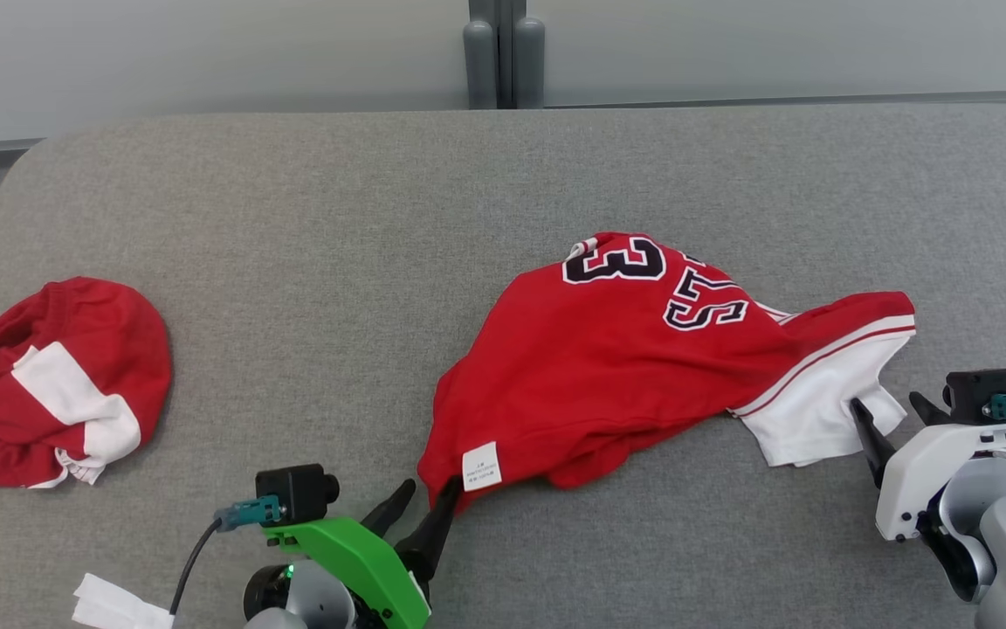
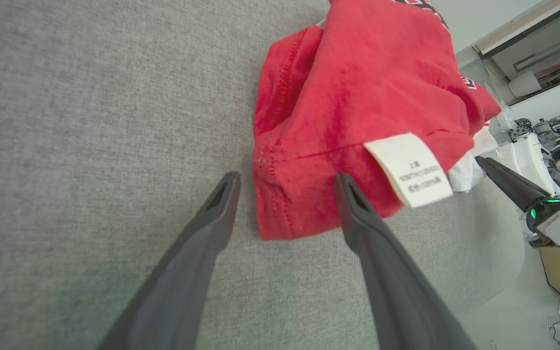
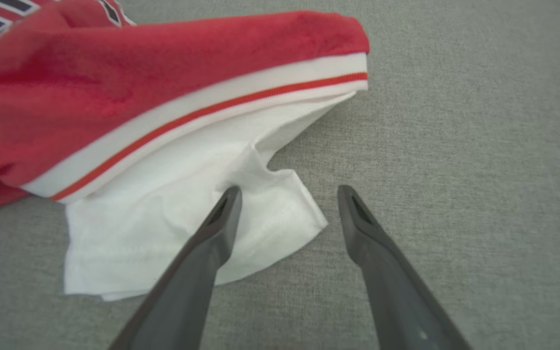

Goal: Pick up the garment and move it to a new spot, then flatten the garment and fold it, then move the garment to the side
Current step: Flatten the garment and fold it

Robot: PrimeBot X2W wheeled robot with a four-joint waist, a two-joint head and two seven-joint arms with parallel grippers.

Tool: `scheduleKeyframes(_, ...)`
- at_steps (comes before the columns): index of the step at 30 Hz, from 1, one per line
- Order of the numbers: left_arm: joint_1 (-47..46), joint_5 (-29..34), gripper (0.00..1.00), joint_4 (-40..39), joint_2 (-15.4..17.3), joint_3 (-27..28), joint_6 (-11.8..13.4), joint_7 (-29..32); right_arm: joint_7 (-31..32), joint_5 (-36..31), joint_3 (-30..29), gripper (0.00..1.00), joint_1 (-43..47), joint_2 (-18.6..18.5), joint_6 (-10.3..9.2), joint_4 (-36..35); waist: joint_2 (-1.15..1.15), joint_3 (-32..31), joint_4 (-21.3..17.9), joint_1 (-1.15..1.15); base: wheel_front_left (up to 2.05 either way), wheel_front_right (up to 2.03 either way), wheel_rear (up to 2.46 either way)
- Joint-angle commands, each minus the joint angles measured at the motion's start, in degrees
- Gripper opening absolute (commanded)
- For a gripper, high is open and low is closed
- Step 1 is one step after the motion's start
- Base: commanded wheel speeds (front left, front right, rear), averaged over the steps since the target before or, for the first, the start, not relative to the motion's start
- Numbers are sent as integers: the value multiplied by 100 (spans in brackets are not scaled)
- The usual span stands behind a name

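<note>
The grey fabric table [image 1: 503,175] is carrying the red jersey [image 1: 608,367], which is lying crumpled toward 4 o'clock from centre. At 6 o'clock, the left gripper [image 1: 430,486] is hovering with jaws released at the jersey's labelled hem corner. At 4 o'clock, the right gripper [image 1: 884,402] is standing with jaws released at the white sleeve [image 1: 804,419]. A second red garment [image 1: 49,376] is lying at 9 o'clock.

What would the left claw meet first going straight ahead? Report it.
The open left claw would first meet the hemmed corner of the red jersey, beside its white care label. Depth is unclear, so it may already touch.
</note>
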Motion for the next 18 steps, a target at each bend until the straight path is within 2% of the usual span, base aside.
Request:
scheduleKeyframes(1,-3,-127,100,-16,-5,-21,-17,11,-56,52,41,100,-103,-45,-10,36,0,10,-10,0,0,0,0)
scheduleKeyframes(9,-230,-493,100,168,-43,-250,-17,-148,-234,312,414,100,-245,-46,-9,134,0,29,-101,0,0,0,0)
scheduleKeyframes(18,-420,-864,100,218,106,-603,-17,-323,-368,557,647,100,-425,-129,-10,248,0,27,-110,0,0,0,0)
